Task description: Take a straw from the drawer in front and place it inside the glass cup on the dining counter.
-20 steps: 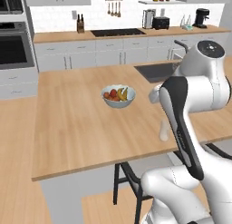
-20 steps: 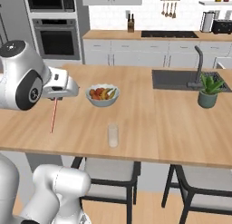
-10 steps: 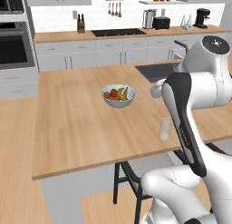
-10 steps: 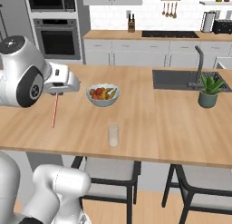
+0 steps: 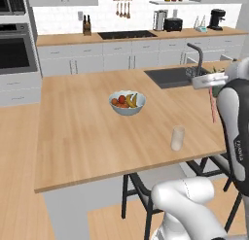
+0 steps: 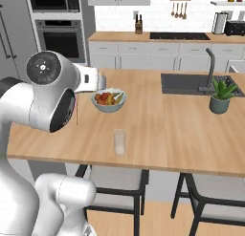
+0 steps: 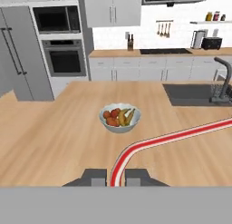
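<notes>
A: What's changed over the last second?

B: The background has stayed put in both base views, so the base is standing still; only the arm has moved. The bowl (image 5: 126, 102) and cup (image 5: 178, 138) keep their spacing from each other; they haven't moved.

A: And for the task?

B: My read: the straw is out of the drawer and the carry leg is under way. The cup sits at the same spot in both base views as before.

A: End effector?

B: End effector (image 7: 116, 177) clenched on the straw (image 7: 167, 139). In the hand view the striped stick rises between the two tips, bends and runs off to the right.

A: Where does the cup sit relative to it?

B: In the left base view, below the end effector (image 5: 210, 86) and toward the table's near edge, apart from it. The straw (image 5: 212, 108) hangs down from it there.

A: Arm pose?

B: Folded high, hand level, looking out over the bowl.
</notes>
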